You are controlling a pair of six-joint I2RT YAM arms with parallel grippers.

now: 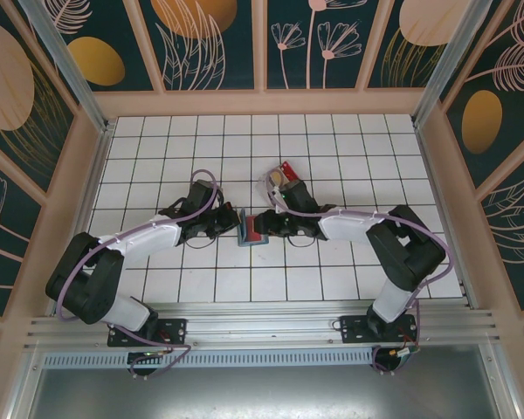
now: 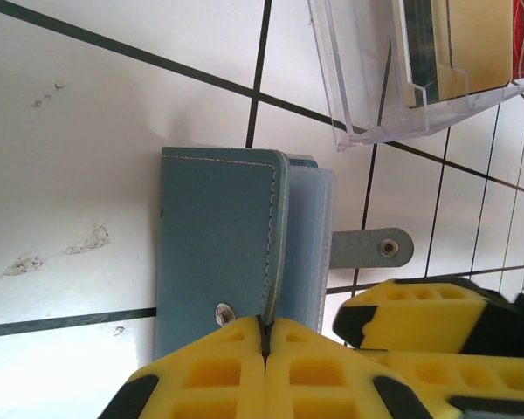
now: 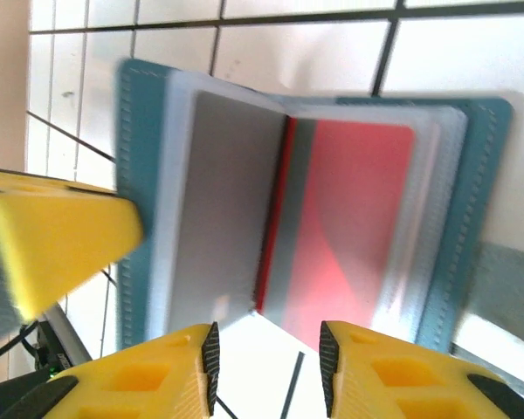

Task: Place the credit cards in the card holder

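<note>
While the left gripper [image 2: 266, 339] pinches the card holder [image 2: 214, 236] open, the spread right gripper [image 3: 266, 360] should retreat straight, leaving the red card [image 3: 354, 218] seated.

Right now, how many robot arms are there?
2: the left arm stretches in from the left side, the right arm from the right, both reaching the blue wallet.

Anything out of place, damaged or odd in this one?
Nothing spilled or broken. The card holder is held open by the left gripper pinching one cover, a red card inside it. Only small scuffs mark the table beside it.
</note>
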